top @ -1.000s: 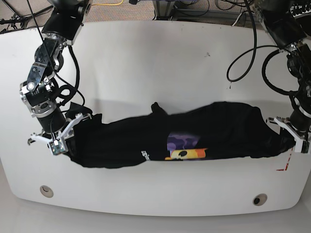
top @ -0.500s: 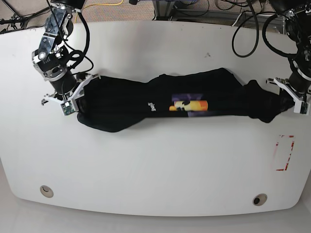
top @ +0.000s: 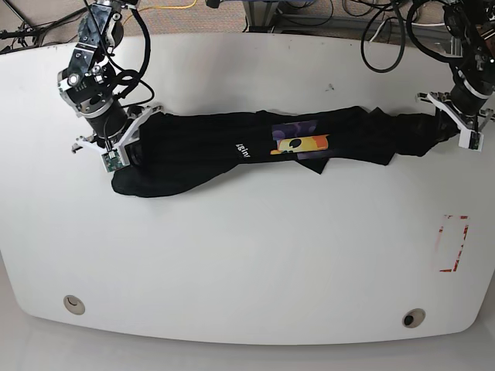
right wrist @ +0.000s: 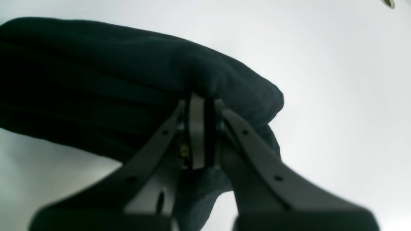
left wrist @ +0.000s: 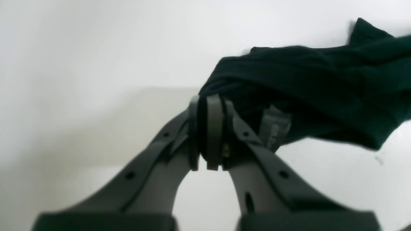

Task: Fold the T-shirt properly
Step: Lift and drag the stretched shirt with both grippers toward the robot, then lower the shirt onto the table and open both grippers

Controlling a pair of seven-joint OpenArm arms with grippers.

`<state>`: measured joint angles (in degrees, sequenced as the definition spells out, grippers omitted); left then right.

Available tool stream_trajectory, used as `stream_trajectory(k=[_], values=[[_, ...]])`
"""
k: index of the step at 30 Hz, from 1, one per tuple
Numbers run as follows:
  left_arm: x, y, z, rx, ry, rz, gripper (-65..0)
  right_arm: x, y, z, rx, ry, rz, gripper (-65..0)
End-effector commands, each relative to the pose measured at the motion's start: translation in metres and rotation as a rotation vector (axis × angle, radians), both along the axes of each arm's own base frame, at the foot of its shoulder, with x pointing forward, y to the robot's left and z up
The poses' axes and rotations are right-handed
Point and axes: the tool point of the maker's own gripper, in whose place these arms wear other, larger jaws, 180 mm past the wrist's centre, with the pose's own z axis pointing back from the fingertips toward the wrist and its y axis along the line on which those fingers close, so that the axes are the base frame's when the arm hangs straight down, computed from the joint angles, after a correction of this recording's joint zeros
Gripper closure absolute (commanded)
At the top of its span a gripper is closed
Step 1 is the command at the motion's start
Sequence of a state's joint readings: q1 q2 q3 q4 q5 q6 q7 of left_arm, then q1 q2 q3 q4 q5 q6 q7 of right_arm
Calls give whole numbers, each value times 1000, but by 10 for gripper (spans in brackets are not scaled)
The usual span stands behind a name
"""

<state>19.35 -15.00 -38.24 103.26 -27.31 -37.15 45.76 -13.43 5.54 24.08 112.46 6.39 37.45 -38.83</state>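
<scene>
The T-shirt [top: 255, 147] is stretched into a long, bunched black band across the far half of the white desk [top: 247, 255], running between the 2 arms. Its print faces up near the middle of the band: a yellow-orange cartoon face over a purple-blue patch, with small white lettering just beside it. The right gripper [top: 124, 147], at the base view's left end of the band, has its fingers [right wrist: 196, 134] pressed together on a thick fold of the black cloth, which bulges over and around the tips in the right wrist view. The left gripper [top: 456, 127], at the band's other end, is likewise clamped on the fabric; in the left wrist view its fingers [left wrist: 214, 128] pinch a dark edge of cloth, and a small pale label [left wrist: 273, 128] shows in the folds just beside them. Near the right gripper the cloth sags into a wider, rounded lump lying on the desk. A red-marked rectangle [top: 452, 243] sits on the desk well apart from the shirt, and 2 round metal fittings [top: 74, 304] sit near the front edge.
</scene>
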Motion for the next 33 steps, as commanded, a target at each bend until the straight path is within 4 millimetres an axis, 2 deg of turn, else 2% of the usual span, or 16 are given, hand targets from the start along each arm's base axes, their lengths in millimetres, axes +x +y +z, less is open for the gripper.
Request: stream_trajectory(k=[1, 6, 8, 16, 26, 28, 33], values=[[-4, 13, 9, 48, -5, 13, -1, -2, -11, 7, -21, -21, -36, -9], [-10, 16, 7, 54, 14, 14, -2, -11, -10, 0, -8, 2, -49, -8], [-11, 14, 3, 64, 28, -2, -3, -21, -3, -5, -3, 23, -37, -7], [-15, 14, -1, 75, 52, -8, -7, -29, 2, -12, 10, 47, -31, -9], [-19, 8, -1, 87, 50, -45, -77, -29, 3, -12, 17, 43, -14, -1], [-17, 3, 4, 69, 26, -63, -101, -20, 0, -4, 3, 19, -7, 0], [-17, 1, 7, 67, 15, -70, -109, -16, 0, 0, -1, 5, -1, 0]])
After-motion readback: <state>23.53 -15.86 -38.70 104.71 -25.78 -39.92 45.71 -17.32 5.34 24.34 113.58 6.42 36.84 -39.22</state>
